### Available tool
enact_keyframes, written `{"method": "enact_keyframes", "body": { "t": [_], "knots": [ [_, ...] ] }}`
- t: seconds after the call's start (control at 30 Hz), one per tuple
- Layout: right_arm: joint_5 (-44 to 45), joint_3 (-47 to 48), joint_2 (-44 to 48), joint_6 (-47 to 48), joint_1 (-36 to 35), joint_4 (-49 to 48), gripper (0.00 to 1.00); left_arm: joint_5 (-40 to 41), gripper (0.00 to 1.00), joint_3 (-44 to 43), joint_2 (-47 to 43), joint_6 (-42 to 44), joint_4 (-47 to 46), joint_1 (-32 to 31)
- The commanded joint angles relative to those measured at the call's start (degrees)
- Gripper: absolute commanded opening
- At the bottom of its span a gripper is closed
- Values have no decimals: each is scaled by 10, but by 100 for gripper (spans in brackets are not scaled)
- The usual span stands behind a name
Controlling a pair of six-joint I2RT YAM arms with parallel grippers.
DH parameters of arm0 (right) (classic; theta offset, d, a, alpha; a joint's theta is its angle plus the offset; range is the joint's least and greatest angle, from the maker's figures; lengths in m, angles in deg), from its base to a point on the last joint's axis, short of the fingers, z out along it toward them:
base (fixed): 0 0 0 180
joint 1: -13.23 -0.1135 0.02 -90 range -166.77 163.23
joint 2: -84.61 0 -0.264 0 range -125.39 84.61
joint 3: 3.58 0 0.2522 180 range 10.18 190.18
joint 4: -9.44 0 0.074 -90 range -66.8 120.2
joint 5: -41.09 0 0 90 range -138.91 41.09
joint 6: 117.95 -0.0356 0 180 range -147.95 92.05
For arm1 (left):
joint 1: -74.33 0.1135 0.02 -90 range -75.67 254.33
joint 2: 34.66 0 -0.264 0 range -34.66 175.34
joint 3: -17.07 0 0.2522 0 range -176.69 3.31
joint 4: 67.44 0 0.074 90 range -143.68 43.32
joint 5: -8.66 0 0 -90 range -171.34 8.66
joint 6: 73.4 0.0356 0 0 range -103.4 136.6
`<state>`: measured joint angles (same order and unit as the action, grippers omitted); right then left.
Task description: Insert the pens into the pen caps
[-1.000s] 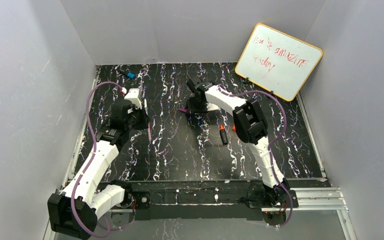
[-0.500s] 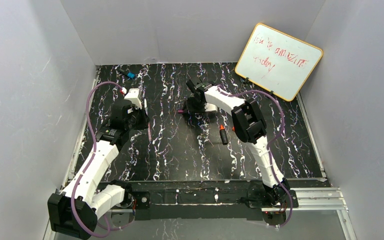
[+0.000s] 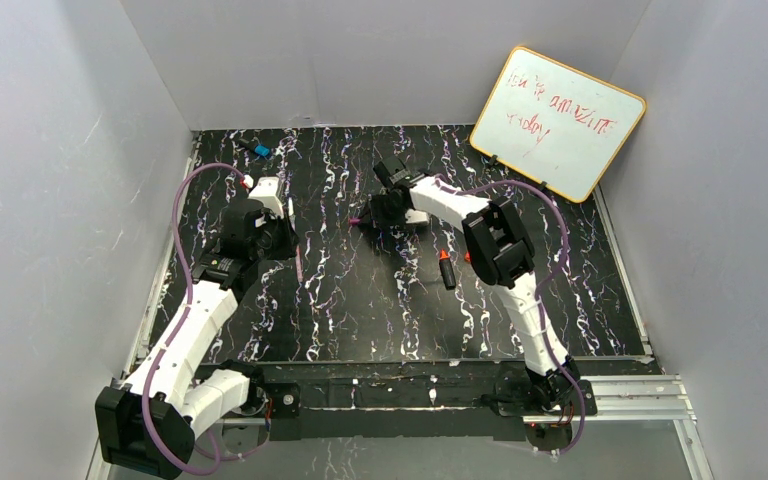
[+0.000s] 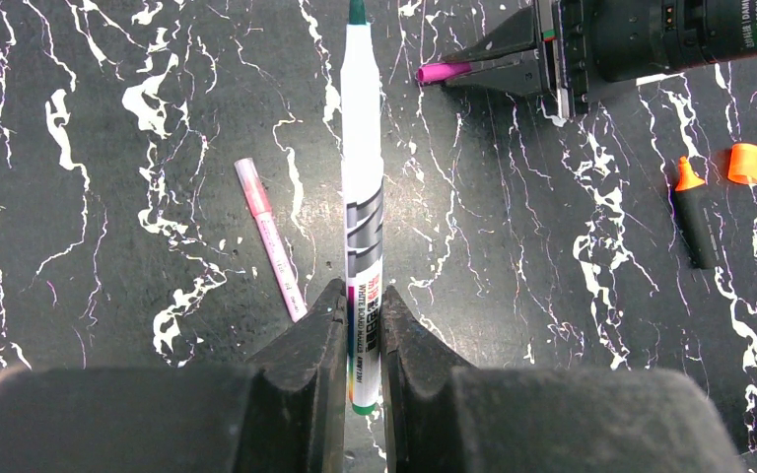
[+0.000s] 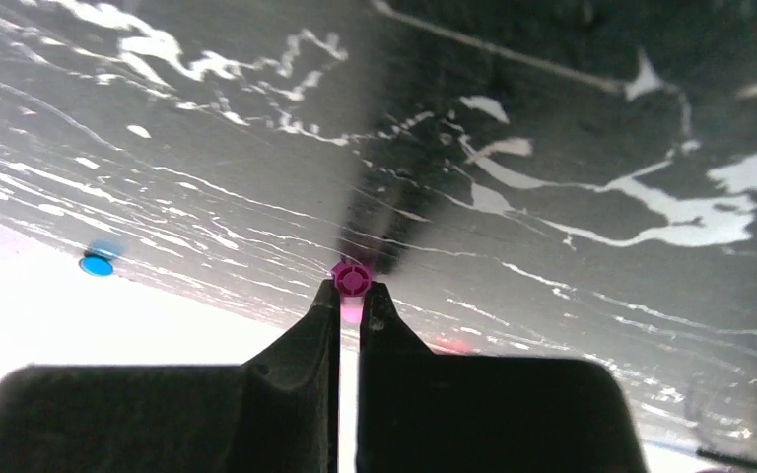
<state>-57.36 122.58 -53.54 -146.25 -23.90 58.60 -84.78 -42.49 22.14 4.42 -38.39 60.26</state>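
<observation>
My left gripper is shut on the lower end of the white pen, which points away from it with its dark green tip bare. In the top view the left gripper is at the left of the mat. The pink-purple pen lies flat on the mat just left of the white pen and also shows in the top view. My right gripper is shut on the magenta cap, held near mid-mat with its open end towards the white pen. The black marker and the orange cap lie apart. No pale pink cap shows.
A small black piece with a blue end lies at the far left of the mat. A whiteboard leans on the right wall at the back. White walls close in three sides of the marbled black mat.
My right gripper has moved a little to the left with the magenta cap in it. The left arm and its white pen have not moved.
</observation>
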Motion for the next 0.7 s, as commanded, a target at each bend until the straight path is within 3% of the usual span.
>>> {"method": "enact_keyframes", "body": {
  "t": [0.0,0.2,0.43,0.53,0.67],
  "knots": [
    [105,-41,69,82,5,-21,1,-9,0,-6,-9,5,1,-2],
    [150,-87,193,351,5,-151,1,-88,0,2,2,4,-28,-2],
    [-16,-84,299,739,-11,-241,2,-273,0,21,21,-6,-101,-3],
    [-36,-129,368,885,-41,-263,3,-378,0,34,29,-28,-164,-9],
    [-134,-196,448,980,-53,-278,8,-432,0,54,15,-36,-213,-28]
  ]
}}
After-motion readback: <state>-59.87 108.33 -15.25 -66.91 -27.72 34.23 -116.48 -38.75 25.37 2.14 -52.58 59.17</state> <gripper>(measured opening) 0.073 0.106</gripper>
